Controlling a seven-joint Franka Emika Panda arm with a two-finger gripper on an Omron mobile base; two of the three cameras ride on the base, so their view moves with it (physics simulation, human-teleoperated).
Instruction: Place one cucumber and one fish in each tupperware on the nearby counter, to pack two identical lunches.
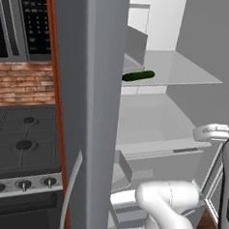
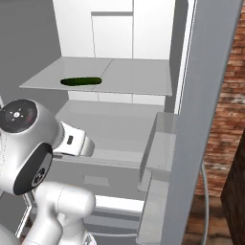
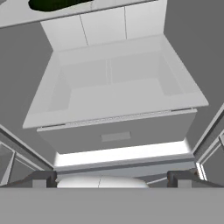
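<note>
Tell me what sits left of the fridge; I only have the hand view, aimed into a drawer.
Observer: A black gas stovetop sits left of the open fridge door, with a brick wall behind it.
Operator: That dark shape at my top edge, what is it?
Observer: A whole cucumber, lying on its side on the fridge shelf above the drawer.
Operator: Is it alone up there?
Observer: Yes, from the right base view nothing else lies on that shelf.
Operator: My claw?
Observer: Its tips stand wide apart, holding nothing.
</note>
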